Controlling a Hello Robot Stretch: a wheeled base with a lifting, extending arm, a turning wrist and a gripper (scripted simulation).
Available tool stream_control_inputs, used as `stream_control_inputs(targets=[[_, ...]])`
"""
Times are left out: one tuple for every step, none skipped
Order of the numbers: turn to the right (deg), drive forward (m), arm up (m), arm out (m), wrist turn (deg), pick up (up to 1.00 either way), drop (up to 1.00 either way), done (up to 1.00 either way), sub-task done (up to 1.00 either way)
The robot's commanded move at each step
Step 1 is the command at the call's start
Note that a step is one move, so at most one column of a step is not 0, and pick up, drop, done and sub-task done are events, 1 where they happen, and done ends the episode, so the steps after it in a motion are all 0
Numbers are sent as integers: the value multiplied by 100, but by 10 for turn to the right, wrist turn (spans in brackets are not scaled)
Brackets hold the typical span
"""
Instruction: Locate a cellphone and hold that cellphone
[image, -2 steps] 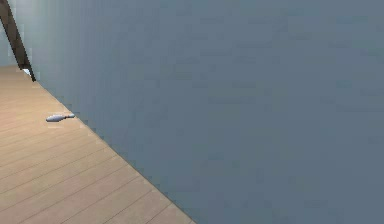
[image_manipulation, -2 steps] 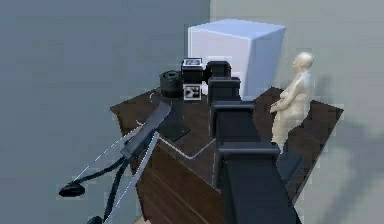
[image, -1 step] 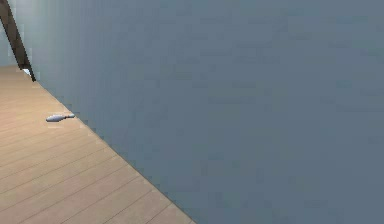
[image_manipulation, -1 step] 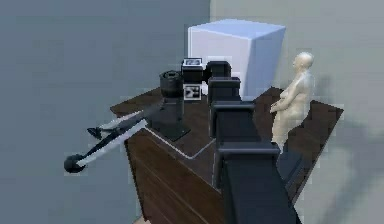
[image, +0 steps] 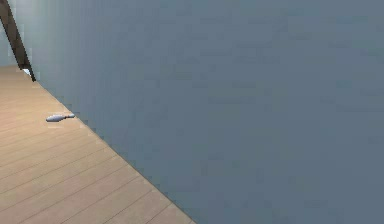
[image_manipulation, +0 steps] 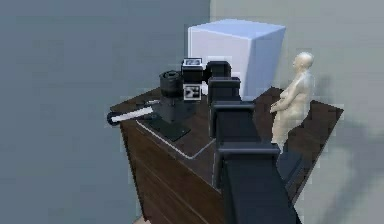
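A grey-blue wall (image: 250, 100) is being shown across most of the forward view, with a wood floor (image: 60, 170) being cut off at its foot. In the arm side view a dark dresser (image_manipulation: 165, 175) is being cut off by the bottom edge, and much of its top is being covered by the arm (image_manipulation: 245, 160). A white box (image_manipulation: 240, 55) is being seen at the back of the top, its lower front being blocked by the arm. A pale statue (image_manipulation: 293, 100) is being seen just right of the arm. The gripper (image_manipulation: 172, 100) is being seen at the left part of the dresser top. Dark things are lying right behind it, so it cannot be told whether anything is being held. A flat dark shape (image_manipulation: 180, 132) is being seen on the top there, but whether it is the cellphone cannot be told. A thin grey stick (image_manipulation: 132, 115) is being seen near the left edge. A small pale blob (image: 60, 117) is being seen on the floor by the wall, too small to name.
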Motion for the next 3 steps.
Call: stream_control_inputs(targets=[[0,0,0,0,360,0,0,0,0],[0,0,-12,0,0,0,0,0,0],[0,0,0,0,0,100,0,0,0]])
